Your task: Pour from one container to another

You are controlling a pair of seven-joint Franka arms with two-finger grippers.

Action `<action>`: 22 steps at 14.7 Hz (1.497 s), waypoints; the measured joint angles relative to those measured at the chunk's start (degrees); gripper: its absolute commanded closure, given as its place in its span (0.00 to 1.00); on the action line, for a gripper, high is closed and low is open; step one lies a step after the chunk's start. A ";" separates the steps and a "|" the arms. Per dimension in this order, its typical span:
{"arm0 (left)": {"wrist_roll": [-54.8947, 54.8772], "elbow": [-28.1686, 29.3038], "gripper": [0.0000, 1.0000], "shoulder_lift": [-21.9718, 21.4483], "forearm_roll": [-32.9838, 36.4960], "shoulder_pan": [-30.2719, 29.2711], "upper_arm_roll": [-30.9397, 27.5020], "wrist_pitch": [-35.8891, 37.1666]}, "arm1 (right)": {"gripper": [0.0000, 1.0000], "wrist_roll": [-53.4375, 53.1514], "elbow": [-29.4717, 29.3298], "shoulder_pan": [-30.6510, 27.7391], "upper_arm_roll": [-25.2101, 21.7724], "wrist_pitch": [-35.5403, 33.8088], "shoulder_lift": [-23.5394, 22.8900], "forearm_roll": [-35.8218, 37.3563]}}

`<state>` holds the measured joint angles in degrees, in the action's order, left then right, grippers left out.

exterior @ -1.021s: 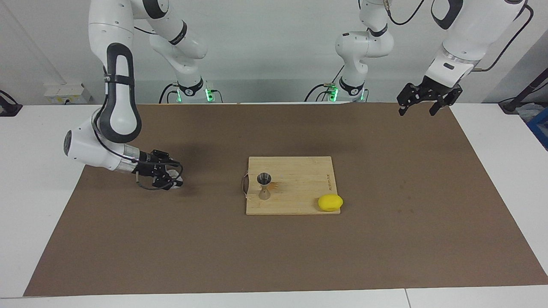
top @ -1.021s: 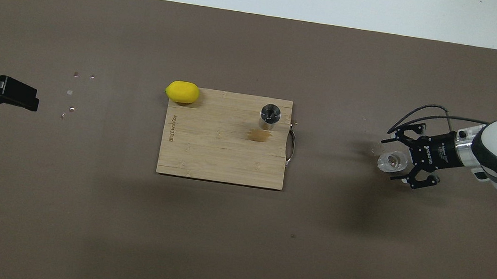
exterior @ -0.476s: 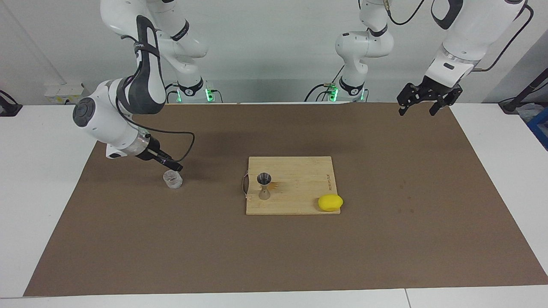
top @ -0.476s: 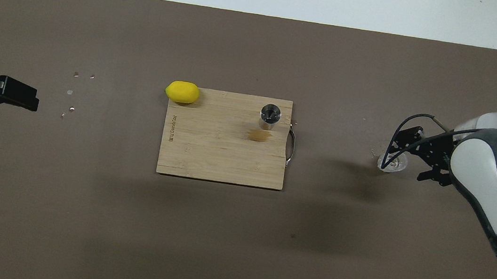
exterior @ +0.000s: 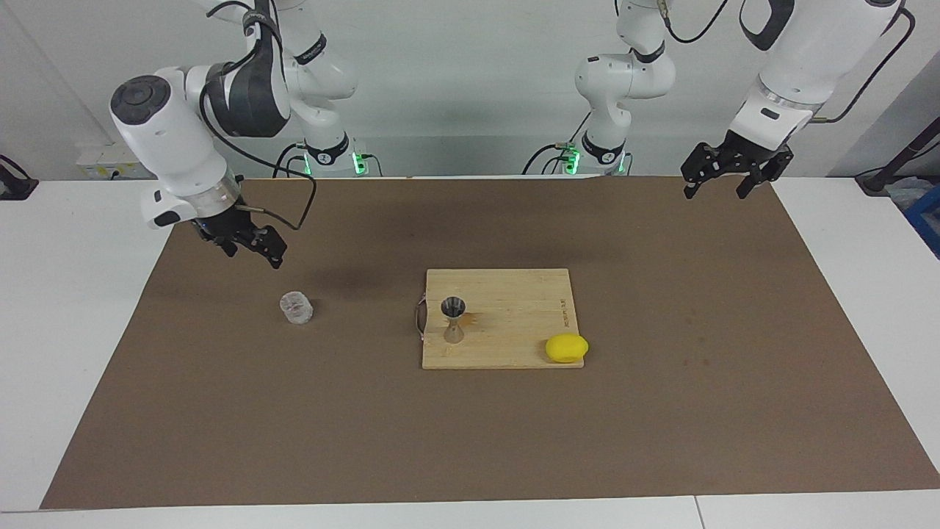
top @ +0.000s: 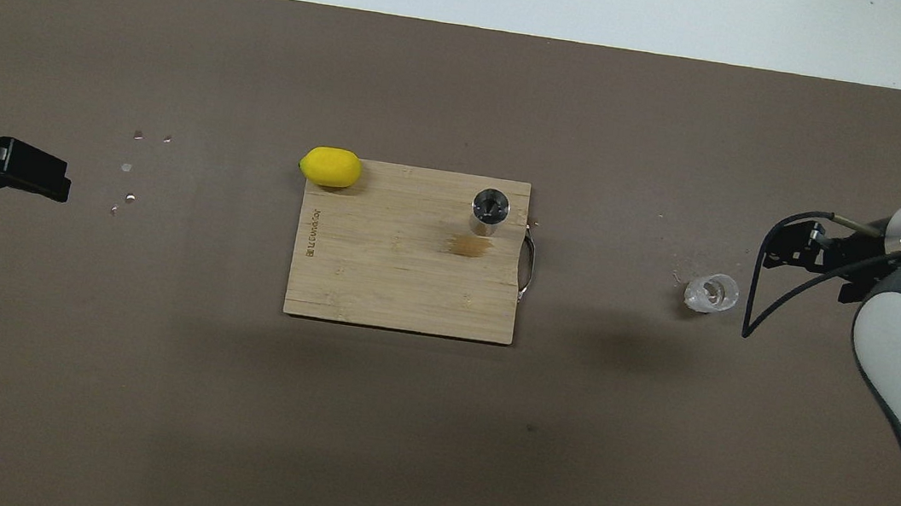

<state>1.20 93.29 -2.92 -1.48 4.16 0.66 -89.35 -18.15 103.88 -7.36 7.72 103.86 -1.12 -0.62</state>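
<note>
We see both arms cut off by the frame edges – in the overhead view the right arm enters as a white and grey link along the edge, and most of the right gripper [top: 815, 255] lies under its own wrist and a looping black cable [top: 761, 278]. The left gripper [top: 31, 169] shows there only as a dark block at the edge of the view. In the facing view the left gripper [exterior: 723, 176] hangs in the air over the mat corner at the left arm's end, close to the robots, where that arm waits; its fingers stand apart and hold nothing. The right gripper [exterior: 250, 246] hangs over the mat [exterior: 294, 441] at the right arm's end, fingers spread, empty.

The glass [exterior: 297, 308] stands upright on the mat, free of the right gripper – the gripper is up in the air near it, not touching. Whether the glass holds anything we cannot make out; its clear walls blur against the mat. In the overhead view the glass [top: 711, 293] sits just beside the cable loop.

The jigger [exterior: 453, 320] stands upright on the board [exterior: 514, 294], near the end with the metal handle [exterior: 419, 323], well apart from the glass. A brownish stain [top: 469, 245] marks the board just beside the jigger. A lemon [exterior: 566, 347] rests at the board's corner toward the left arm's end, partly overhanging the edge. Small pale specks [top: 136, 167] dot the mat near the left gripper; what they are we cannot tell.
</note>
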 measured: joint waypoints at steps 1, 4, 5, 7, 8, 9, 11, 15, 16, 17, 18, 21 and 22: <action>0.00 0.00 0.00 0.00 0.00 0.00 0.00 0.00 | 0.00 0.00 -1.96 0.70 0.02 -2.08 0.30 0.24; 0.00 0.00 0.00 0.00 0.00 0.00 0.00 0.00 | 0.00 0.19 -7.37 2.11 0.04 -7.31 0.55 0.49; 0.00 0.00 0.00 0.00 0.00 0.00 0.00 0.00 | 0.00 1.07 -8.84 2.19 0.03 -8.42 0.59 0.49; 0.00 0.00 0.00 0.00 0.00 0.00 0.00 0.00 | 0.00 3.23 -11.79 2.32 0.03 -10.52 0.64 0.49; 0.00 0.00 0.00 0.00 0.00 0.00 0.00 0.00 | 0.00 3.85 -12.90 2.55 0.04 -11.73 0.65 0.52; 0.00 0.00 0.00 0.00 0.00 0.00 0.00 0.00 | 0.00 4.59 -13.56 2.80 0.04 -12.59 0.66 0.60; 0.00 0.00 0.00 0.00 0.00 0.00 0.00 0.00 | 0.00 6.95 -14.01 3.13 0.04 -14.07 0.70 0.94; 0.00 0.00 0.00 0.00 0.00 0.00 0.00 0.00 | 0.00 7.93 -13.73 3.20 0.02 -16.25 1.37 1.40; 0.00 0.00 0.00 0.00 0.00 0.00 0.00 0.00 | 0.00 8.10 -13.58 3.23 0.02 -16.29 1.49 1.40; 0.00 0.00 0.00 0.00 0.00 0.00 0.00 0.00 | 0.00 8.19 -13.46 3.25 0.02 -16.29 1.57 1.40; 0.00 0.00 0.00 0.00 0.00 0.00 0.00 0.00 | 0.00 8.20 -13.35 3.26 0.03 -16.29 1.62 1.40; 0.00 0.00 0.00 0.00 0.00 0.00 0.00 0.00 | 0.00 8.22 -13.06 3.27 0.03 -16.29 1.67 1.40; 0.00 0.00 0.00 0.00 0.00 0.00 0.00 0.00 | 0.00 8.22 -13.01 3.27 0.03 -16.29 1.69 1.40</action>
